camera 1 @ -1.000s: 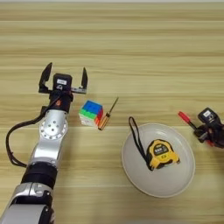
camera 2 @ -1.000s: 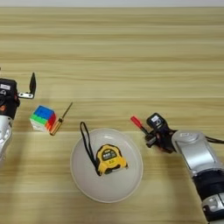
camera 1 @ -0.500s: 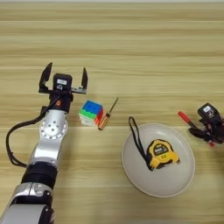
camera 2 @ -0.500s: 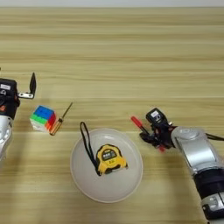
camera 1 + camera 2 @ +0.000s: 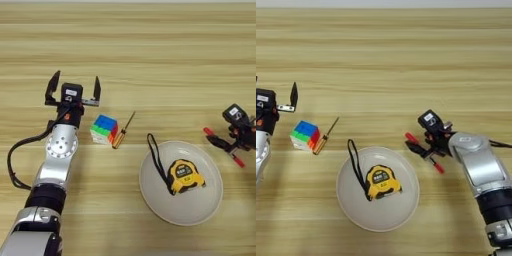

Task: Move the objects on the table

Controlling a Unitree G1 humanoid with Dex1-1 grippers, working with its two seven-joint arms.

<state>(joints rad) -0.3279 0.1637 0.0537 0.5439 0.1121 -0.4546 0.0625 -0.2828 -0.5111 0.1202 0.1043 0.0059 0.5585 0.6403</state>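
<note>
My right gripper [image 5: 428, 146] is opening around the thin red marker pen [image 5: 410, 136], just right of the white plate; the pen's two red ends stick out on either side of the fingers. My left gripper [image 5: 73, 89] stands open at the left, fingers spread, with nothing between them. Just to its right, the multicoloured puzzle cube [image 5: 104, 129] lies on the wooden table [image 5: 150, 60]. The slim screwdriver with an amber handle [image 5: 122, 131] lies slanted beside the cube.
A round white plate [image 5: 202, 204] sits at the front centre, holding a yellow-black tape measure [image 5: 185, 176] whose black strap [image 5: 154, 152] loops over the rim. A black cable [image 5: 15, 160] trails along my left arm.
The right gripper has turned slightly while the marker stayed still, and the pen's near red end now shows below the fingers. The left arm, cube and screwdriver have not moved.
</note>
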